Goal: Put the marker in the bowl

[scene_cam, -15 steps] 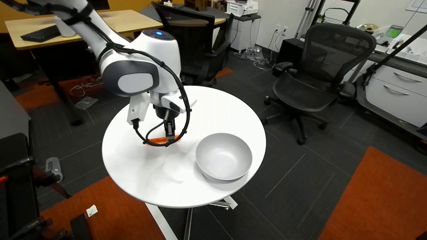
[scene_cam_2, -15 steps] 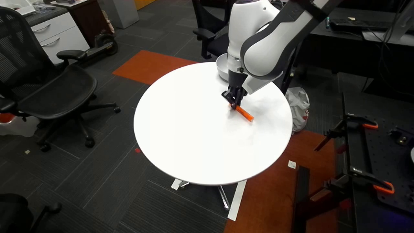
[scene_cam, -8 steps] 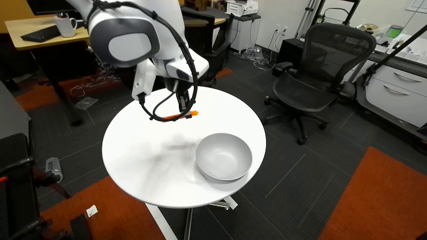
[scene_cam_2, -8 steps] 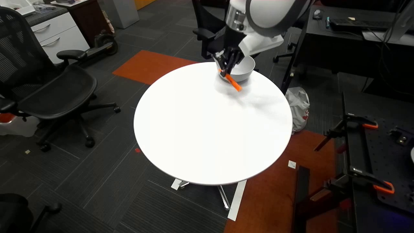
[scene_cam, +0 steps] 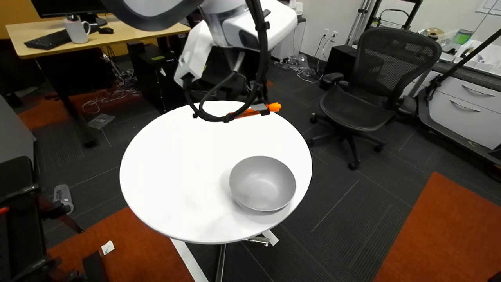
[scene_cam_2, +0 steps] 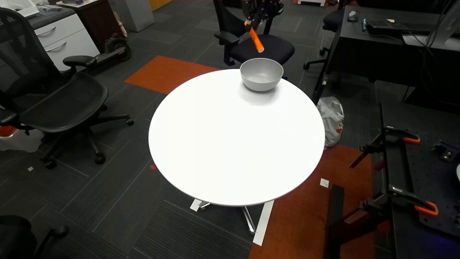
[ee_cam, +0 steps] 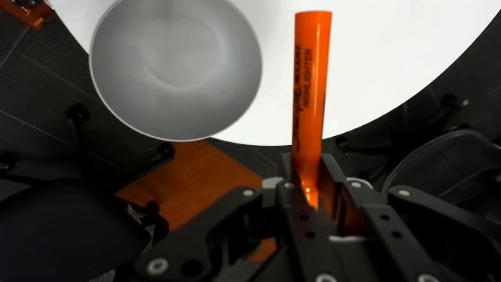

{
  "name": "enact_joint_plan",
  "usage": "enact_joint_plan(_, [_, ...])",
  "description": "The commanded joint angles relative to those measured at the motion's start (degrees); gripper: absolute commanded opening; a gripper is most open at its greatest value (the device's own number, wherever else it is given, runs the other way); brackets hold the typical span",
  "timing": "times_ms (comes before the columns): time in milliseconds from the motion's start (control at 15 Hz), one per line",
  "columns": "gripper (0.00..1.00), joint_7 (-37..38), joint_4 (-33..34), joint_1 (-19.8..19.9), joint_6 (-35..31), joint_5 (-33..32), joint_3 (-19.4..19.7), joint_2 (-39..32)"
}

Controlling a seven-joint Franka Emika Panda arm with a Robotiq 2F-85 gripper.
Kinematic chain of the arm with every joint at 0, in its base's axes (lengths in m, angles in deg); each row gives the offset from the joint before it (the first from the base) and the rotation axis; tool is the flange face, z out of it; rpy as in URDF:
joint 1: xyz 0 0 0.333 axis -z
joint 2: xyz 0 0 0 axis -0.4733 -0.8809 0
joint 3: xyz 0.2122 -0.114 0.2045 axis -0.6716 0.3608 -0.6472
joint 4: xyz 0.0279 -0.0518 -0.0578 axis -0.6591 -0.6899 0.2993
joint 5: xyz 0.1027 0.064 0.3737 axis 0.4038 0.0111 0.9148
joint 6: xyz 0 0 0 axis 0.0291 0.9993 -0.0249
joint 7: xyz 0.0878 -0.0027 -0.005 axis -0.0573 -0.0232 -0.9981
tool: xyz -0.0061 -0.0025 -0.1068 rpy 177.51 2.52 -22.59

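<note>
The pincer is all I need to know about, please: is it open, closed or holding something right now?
The pincer: closed, holding the orange marker between its fingers.

Higher than the smooth table [scene_cam: 188, 164], the marker [ee_cam: 312, 98] is showing glossy plastic. On the table, the bowl [scene_cam: 262, 183] is looking smooth and matt. Under the table, a metal leg [scene_cam_2: 248, 218] is gleaming. Near the table, a plastic bag [scene_cam_2: 330, 120] is looking crinkled and a chair [scene_cam: 383, 78] is displaying mesh.
</note>
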Motion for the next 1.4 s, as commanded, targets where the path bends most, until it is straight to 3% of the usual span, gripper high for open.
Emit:
enact_joint_plan(0, [0.05, 3.59, 5.86, 1.21, 4.0, 0.62, 0.8, -4.05])
enact_joint_plan(400, [0.05, 7.31, 13.68, 2.89, 13.76, 0.93, 1.76, -11.23])
enact_joint_plan(733, [0.05, 8.88, 18.32, 4.61, 18.13, 1.84, 1.62, -15.84])
enact_joint_plan(800, [0.44, 8.96, 18.98, 4.98, 18.67, 2.34, 1.45, -16.51])
enact_joint_plan(933, [0.5, 8.9, 20.21, 5.46, 19.48, 3.08, 1.41, -17.59])
enact_joint_plan(1333, [0.95, 8.87, 22.34, 6.26, 20.25, 4.47, 1.44, -19.12])
